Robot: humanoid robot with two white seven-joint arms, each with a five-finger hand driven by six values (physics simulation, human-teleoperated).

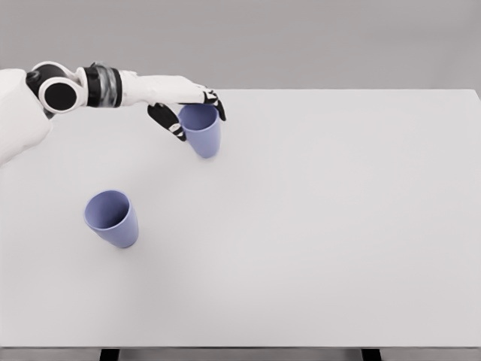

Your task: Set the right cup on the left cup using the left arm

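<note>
Fingers of the left hand (188,105) were curled around the right cup (201,131), well apart from the left cup (112,218).

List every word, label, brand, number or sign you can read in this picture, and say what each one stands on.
None: no readable text anywhere.
The held cup in the left hand: plain blue, no marking.
The other cup: plain blue, no marking.
The table: bare white, no label.
The left arm's white and black shells: no lettering visible.
</note>
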